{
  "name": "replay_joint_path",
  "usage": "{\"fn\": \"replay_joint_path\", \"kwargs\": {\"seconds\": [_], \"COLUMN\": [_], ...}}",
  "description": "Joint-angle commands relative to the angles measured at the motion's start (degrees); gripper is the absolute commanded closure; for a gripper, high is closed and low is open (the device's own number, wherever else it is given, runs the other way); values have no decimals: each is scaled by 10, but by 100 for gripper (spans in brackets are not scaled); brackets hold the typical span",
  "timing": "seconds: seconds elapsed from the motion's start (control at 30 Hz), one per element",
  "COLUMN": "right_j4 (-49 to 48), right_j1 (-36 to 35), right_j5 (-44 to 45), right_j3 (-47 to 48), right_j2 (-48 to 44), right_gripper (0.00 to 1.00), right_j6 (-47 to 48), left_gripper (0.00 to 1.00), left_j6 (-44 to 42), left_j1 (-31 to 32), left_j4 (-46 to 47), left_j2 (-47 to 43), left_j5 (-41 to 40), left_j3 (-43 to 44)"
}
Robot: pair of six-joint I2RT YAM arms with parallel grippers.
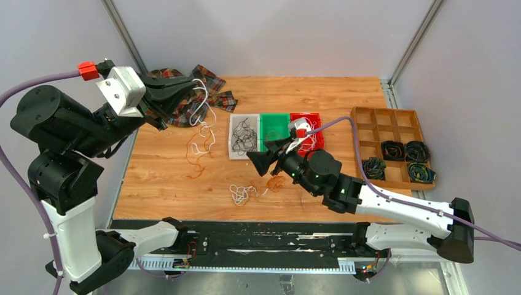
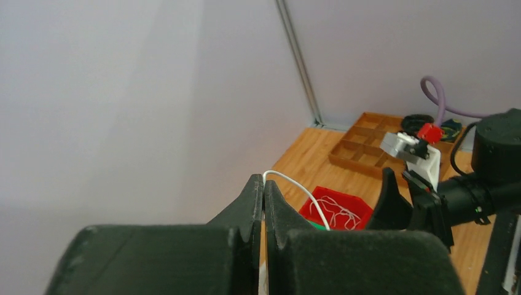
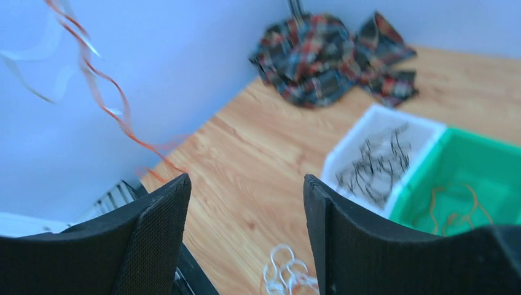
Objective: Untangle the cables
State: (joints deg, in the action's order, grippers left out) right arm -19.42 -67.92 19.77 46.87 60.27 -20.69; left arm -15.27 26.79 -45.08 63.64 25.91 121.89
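Above the far-left part of the bench [image 1: 160, 178], I see the left gripper [image 1: 195, 92] held high, its jaws closed on a white cable [image 2: 299, 188]. On the left wrist view, this strand emerges between the shut tips and arcs downward. On the top view, it hangs below the jaws in loose loops. An orange-brown cable [image 1: 196, 161] hangs tangled with its lower part and trails toward the bench. I cannot tell whether it touches the surface.

The right gripper [image 1: 263, 153] sits over mid-bench, just in front of the three bins, jaws wide open and holding nothing.

Bin contents:
- The white tray [image 3: 418, 126] holds black cables [image 1: 244, 135].
- The green bin [image 1: 274, 126] holds orange-brown strands [image 3: 454, 206].
- The red bin [image 1: 312, 117] holds white strands [image 2: 335, 214].

Loose on the bench near the right gripper lie a white bunch [image 1: 241, 193] and a smaller orange-brown bunch [image 1: 274, 182], close together, with orange-brown strands running into the white bunch.

A plaid cloth [image 1: 215, 78] lies crumpled at the far-left corner, behind the left gripper. A wooden organiser [image 1: 375, 120] at the right edge holds dark coiled cords [image 1: 393, 149] in four compartments.
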Motion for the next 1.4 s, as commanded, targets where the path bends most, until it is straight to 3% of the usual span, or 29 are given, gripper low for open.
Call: {"fn": "replay_joint_path", "kwargs": {"seconds": [0.0, 0.2, 0.43, 0.77, 1.07, 1.37], "right_j4": [13, -6, -15, -2, -14, -6], "right_j1": [-9, -8, -8, -8, -8, -8], "right_j5": [-68, -144, -209, -188, -170, -119], "right_j3": [72, 139, 140, 128, 64, -19], "right_j2": [21, 70, 96, 93, 68, 15], "right_gripper": [33, 34, 39, 93, 99, 99], "right_j6": [66, 56, 51, 45, 25, 17], "left_gripper": [100, 99, 99, 99, 99, 99], "left_j6": [24, 44, 48, 42, 16, -37], "left_j1": [2, 2, 2, 2, 2, 2], "left_j4": [7, 7, 6, 6, 7, 47], "left_j2": [-14, -22, -22, -26, -18, -1], "left_j5": [59, 88, 95, 91, 35, -151], "left_j3": [-9, -21, -18, -16, 8, 41]}}
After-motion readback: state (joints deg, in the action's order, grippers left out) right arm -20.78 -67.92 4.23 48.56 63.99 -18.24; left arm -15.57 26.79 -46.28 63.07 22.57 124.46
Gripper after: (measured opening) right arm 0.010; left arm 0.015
